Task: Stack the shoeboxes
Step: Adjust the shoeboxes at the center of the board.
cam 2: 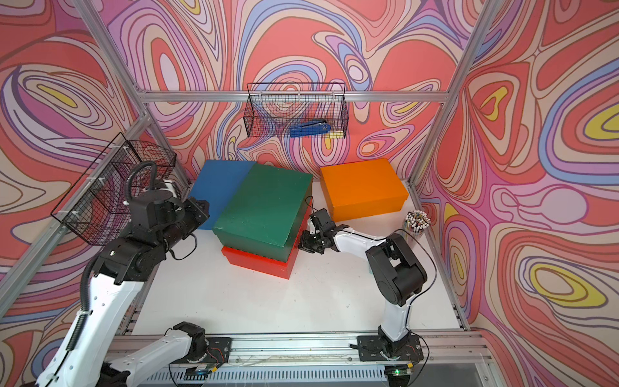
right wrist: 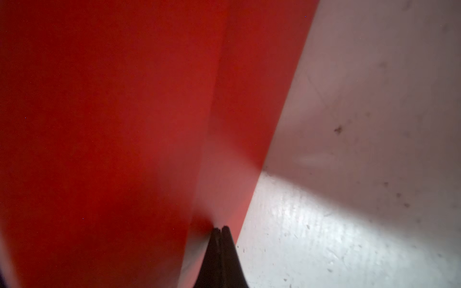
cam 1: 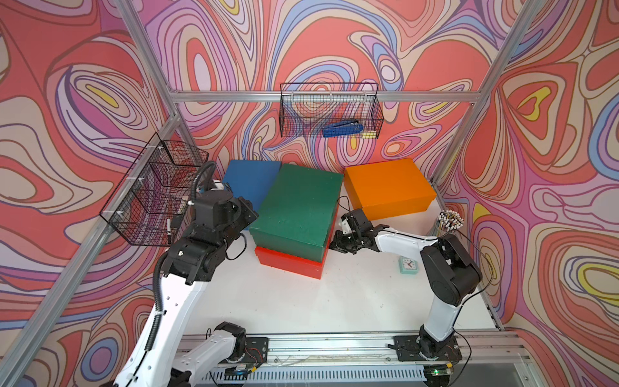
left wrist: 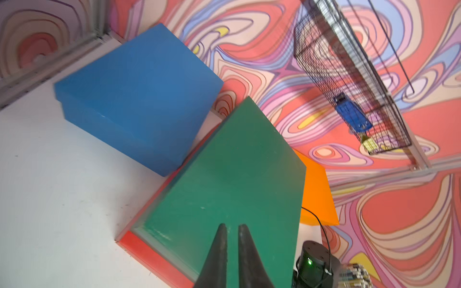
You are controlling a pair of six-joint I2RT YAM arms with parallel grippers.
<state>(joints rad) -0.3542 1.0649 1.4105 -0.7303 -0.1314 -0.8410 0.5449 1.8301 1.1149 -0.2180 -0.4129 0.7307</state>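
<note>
Shows plain matte boxes: green shoebox [cam 1: 296, 204] stacked askew on red shoebox [cam 1: 284, 265] at centre, blue shoebox [cam 1: 249, 179] at 11 o'clock, orange shoebox [cam 1: 385, 182] at 1 o'clock; left gripper [left wrist: 232, 227] fingers slightly parted, right gripper [right wrist: 220, 228] fingers pressed together.

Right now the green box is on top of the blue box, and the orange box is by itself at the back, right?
No. The green box sits on the red box, not the blue box, as both top views show. The orange box is by itself at the back.
</note>
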